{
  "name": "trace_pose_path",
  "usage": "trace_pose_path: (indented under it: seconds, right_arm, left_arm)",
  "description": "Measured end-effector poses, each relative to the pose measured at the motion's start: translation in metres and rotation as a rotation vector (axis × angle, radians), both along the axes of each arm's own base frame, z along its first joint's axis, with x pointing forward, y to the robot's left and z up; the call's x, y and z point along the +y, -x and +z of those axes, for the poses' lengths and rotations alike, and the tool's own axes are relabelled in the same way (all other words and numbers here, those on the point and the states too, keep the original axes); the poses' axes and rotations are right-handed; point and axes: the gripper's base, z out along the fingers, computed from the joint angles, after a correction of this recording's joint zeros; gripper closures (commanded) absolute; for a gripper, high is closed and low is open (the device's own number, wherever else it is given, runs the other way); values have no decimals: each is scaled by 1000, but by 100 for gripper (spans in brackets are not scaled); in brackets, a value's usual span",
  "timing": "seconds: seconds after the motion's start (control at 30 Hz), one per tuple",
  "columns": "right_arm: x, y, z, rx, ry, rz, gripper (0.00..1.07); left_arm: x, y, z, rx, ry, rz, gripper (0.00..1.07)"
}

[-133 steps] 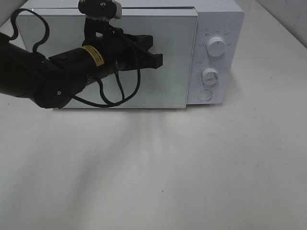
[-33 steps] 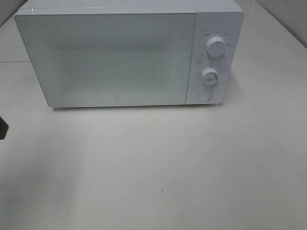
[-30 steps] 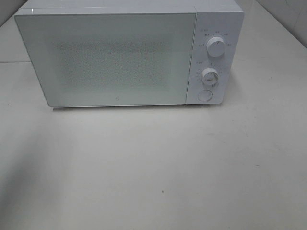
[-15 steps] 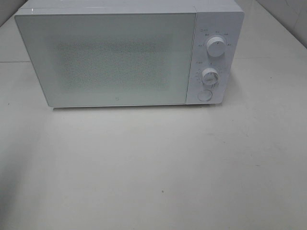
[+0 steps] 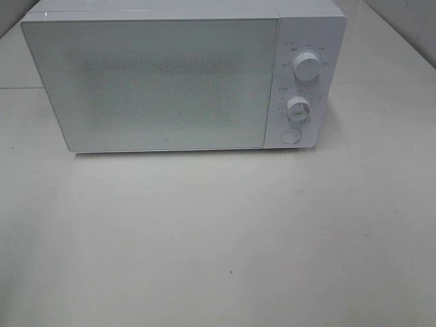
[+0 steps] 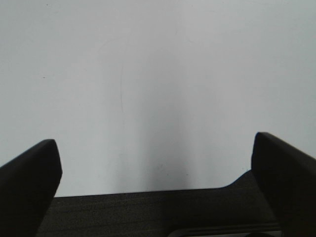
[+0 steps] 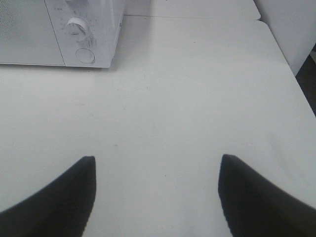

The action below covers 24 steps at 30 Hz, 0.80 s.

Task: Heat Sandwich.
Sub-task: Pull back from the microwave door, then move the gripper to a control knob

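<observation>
Two arms are out of the high view now. A few seconds ago the left arm stretched across the front of the microwave [image 5: 184, 75] with its tool at the door [image 5: 157, 82]; it has since pulled away past the left edge of the surface [image 5: 225, 238]. The door sits flush and closed, and the oven stands along the far edge. The left tool [image 6: 154, 140] hangs over bare surface beside one of its edges, fingers spread wide with nothing between them. The right tool [image 7: 158, 159] is equally agape and empty toward the right side, facing the control panel. The sandwich appears in no view. Nothing lies on the surface in front of the oven, and the frosted door hides the cavity, so it is most likely shut inside, though that cannot be confirmed. If so, loading is done and what remains is setting the upper knob [image 5: 307, 68] or the lower knob [image 5: 298, 109], which the right tool is better placed to reach.
</observation>
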Motion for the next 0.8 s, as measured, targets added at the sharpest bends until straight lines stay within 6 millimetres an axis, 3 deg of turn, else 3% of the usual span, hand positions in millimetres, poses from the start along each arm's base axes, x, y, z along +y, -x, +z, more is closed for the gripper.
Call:
trace_pose_path:
  seconds: [0.23, 0.8]
  right_arm:
    - [0, 0, 0, 0, 0, 0, 39]
    - [0, 0, 0, 0, 0, 0, 39]
  left_arm:
    - [1, 20, -16, -94, 4, 0, 5]
    - [3, 50, -14, -295, 11, -2, 5]
